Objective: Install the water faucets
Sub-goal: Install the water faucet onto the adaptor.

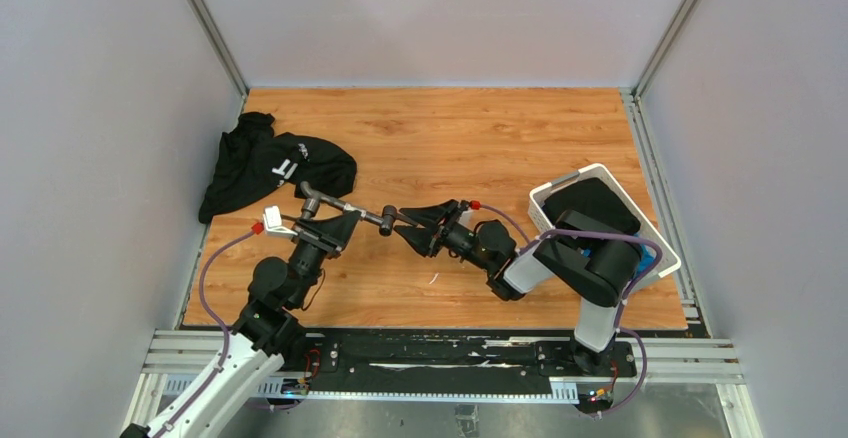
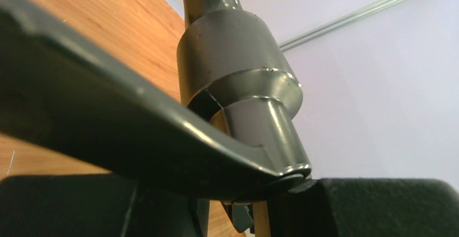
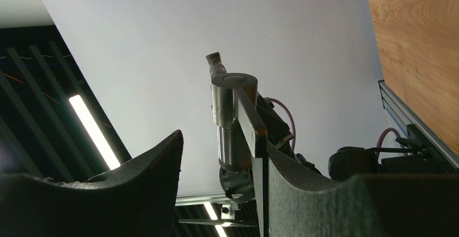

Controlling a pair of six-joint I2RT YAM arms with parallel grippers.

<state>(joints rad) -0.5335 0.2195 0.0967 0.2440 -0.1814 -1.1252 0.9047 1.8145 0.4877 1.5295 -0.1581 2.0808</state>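
A dark-grey metal water faucet (image 1: 345,206) hangs above the wooden table, running from an angled stub at its left end to a knob at its right end. My left gripper (image 1: 325,226) is shut on its middle. In the left wrist view the faucet's round body (image 2: 238,53) and its glossy lever handle (image 2: 108,112) fill the frame, pinched in my left gripper (image 2: 238,199). My right gripper (image 1: 399,222) stands open at the faucet's right end. In the right wrist view the faucet (image 3: 233,123) sits inside my right gripper (image 3: 222,145), with its flat lever against the right finger (image 3: 303,193) and a wide gap to the left finger.
A black cloth garment (image 1: 270,163) lies at the left rear of the table. A white plastic basket (image 1: 560,186) holding dark items stands at the right, beside the right arm. Grey walls and aluminium rails (image 1: 640,148) enclose the table.
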